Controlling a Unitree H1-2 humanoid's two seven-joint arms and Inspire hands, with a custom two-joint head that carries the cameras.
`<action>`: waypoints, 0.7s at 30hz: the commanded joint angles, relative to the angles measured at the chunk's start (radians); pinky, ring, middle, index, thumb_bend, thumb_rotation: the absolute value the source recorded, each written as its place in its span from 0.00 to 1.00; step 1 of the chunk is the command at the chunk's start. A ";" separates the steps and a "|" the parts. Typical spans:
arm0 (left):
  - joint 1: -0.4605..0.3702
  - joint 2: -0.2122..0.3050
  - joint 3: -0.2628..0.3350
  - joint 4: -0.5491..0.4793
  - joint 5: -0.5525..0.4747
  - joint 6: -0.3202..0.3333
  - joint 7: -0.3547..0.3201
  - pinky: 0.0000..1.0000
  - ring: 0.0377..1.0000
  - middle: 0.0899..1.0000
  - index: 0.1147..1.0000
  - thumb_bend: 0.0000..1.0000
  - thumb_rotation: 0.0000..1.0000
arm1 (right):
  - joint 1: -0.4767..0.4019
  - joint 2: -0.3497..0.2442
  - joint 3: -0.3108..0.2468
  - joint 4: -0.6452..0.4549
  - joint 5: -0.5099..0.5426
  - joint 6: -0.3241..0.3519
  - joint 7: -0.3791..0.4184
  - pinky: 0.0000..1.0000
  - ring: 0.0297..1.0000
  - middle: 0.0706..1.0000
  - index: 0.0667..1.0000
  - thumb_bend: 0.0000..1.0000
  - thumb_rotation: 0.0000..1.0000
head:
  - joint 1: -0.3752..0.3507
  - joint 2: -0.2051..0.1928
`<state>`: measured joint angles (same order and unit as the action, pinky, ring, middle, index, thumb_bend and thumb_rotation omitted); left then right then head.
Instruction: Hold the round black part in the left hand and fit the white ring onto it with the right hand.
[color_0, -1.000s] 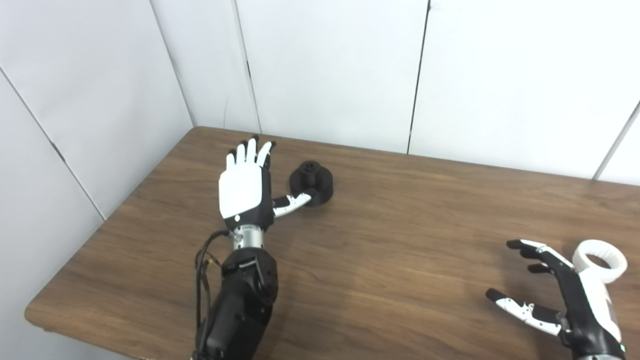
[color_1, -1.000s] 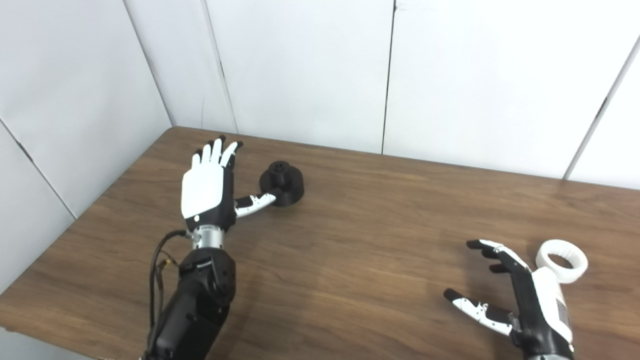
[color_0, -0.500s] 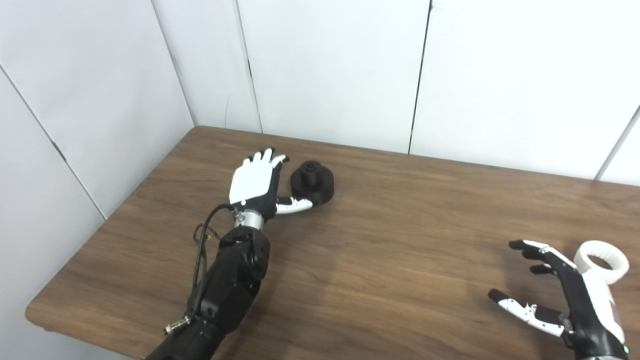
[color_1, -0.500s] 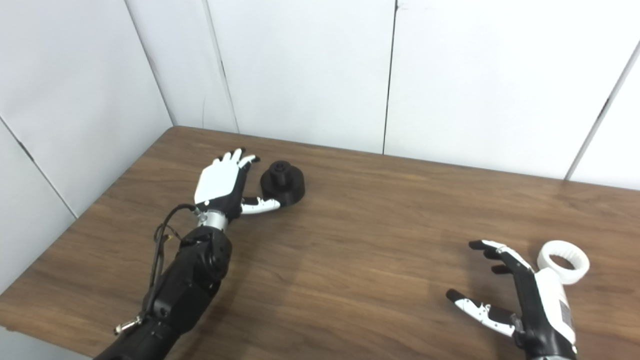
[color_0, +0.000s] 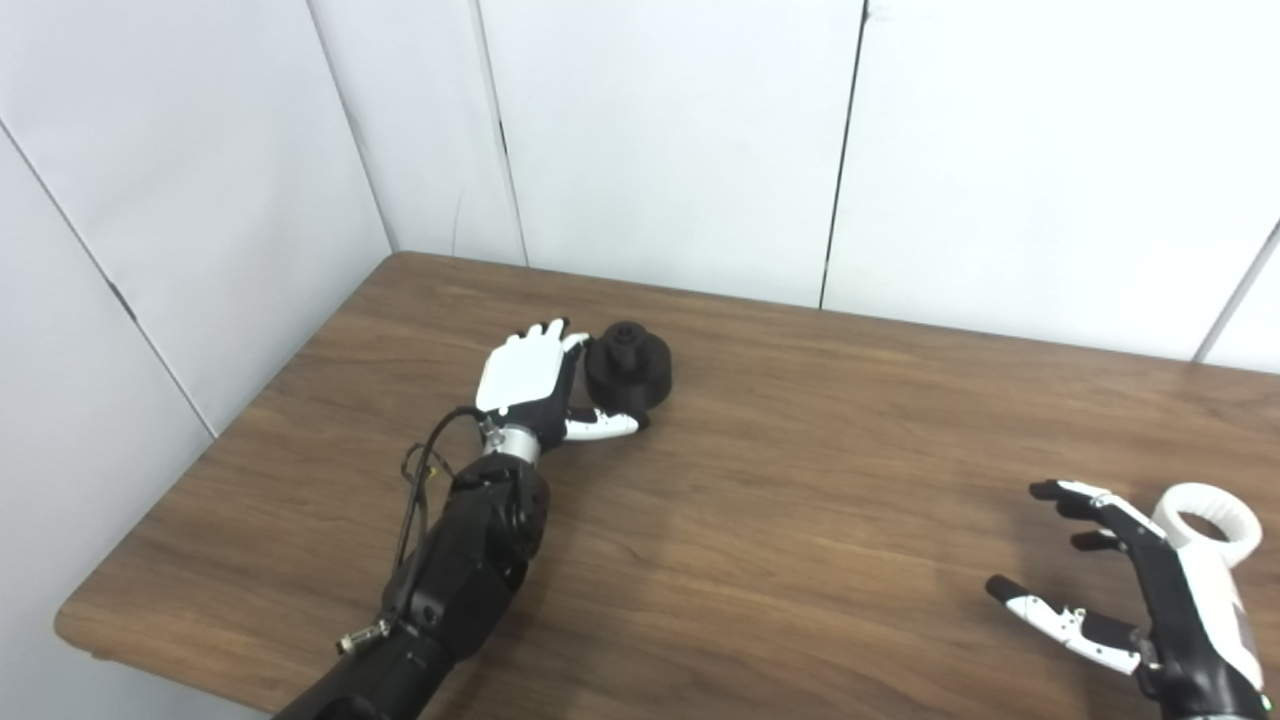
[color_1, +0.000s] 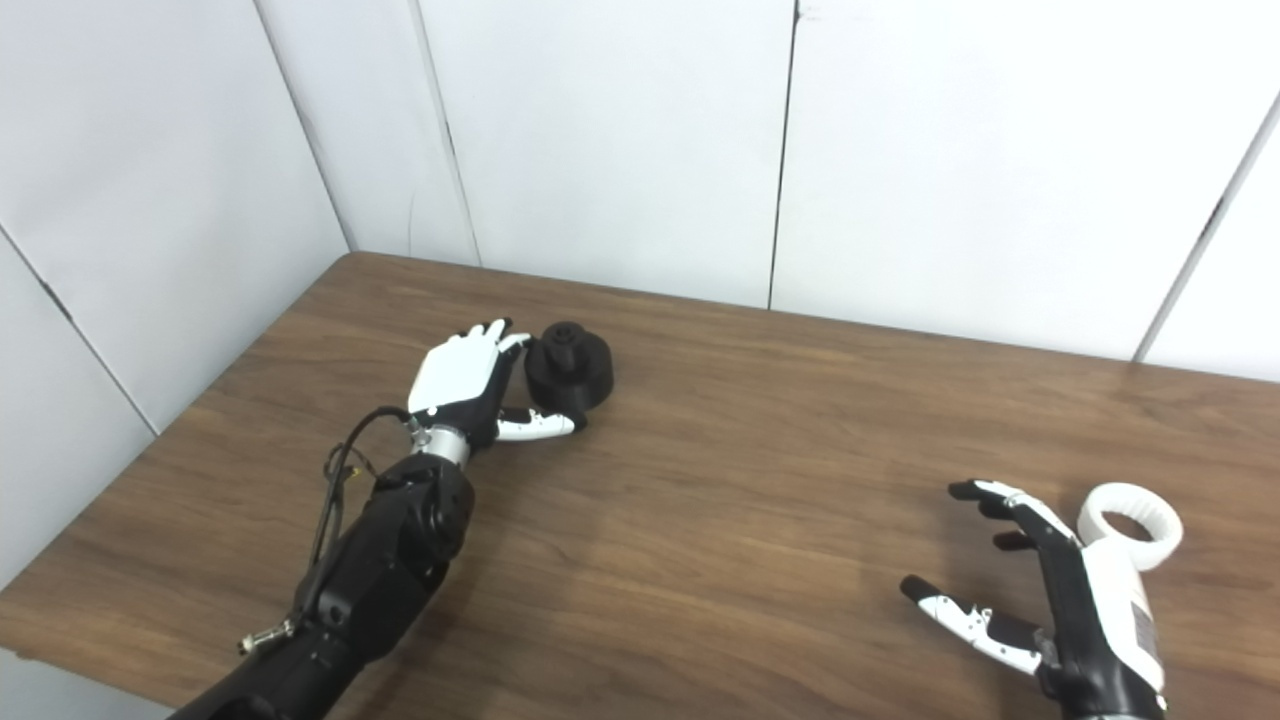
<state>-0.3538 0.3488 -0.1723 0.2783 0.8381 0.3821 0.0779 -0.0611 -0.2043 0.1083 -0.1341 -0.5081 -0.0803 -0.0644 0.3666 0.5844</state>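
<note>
The round black part (color_0: 630, 364) with a small knob on top stands on the brown table near the back, left of centre. My left hand (color_0: 530, 380) is open, low on the table, right beside the part on its left, with fingers by its far side and thumb by its near side. The white ring (color_0: 1212, 510) lies flat on the table at the right edge. My right hand (color_0: 1130, 580) is open and empty just left of the ring, fingers spread, not touching it. The same scene shows in the right eye view, with the part (color_1: 570, 366) and ring (color_1: 1135, 511).
The table (color_0: 780, 480) is bounded by white wall panels at the back and left. Its left edge and near-left corner are close to my left arm (color_0: 455, 570).
My left hand has dropped from upright above the table and moved right, up against the black part. My right hand has stayed open by the ring, shifting only slightly.
</note>
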 joint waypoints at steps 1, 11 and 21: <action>-0.063 0.029 0.002 0.005 0.010 -0.002 0.035 1.00 1.00 1.00 0.83 1.00 0.61 | -0.023 -0.010 -0.012 -0.040 0.011 -0.047 -0.014 0.65 0.76 0.78 0.69 0.68 0.24 | 0.000 0.001; -0.098 0.026 -0.016 0.071 0.014 -0.004 0.069 1.00 1.00 1.00 0.83 1.00 0.60 | -0.014 -0.023 -0.020 -0.061 0.026 -0.040 0.004 0.66 0.76 0.79 0.69 0.67 0.23 | -0.010 0.008; -0.162 -0.003 -0.027 0.196 -0.005 -0.019 0.176 1.00 1.00 1.00 0.81 1.00 0.60 | -0.008 -0.037 -0.027 -0.071 0.020 -0.033 0.015 0.65 0.76 0.79 0.69 0.67 0.26 | -0.018 0.009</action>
<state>-0.4568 0.3347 -0.2040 0.4681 0.8298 0.3751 0.2059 -0.0505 -0.2289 0.0941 -0.1654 -0.4909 -0.0913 -0.0454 0.3482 0.5921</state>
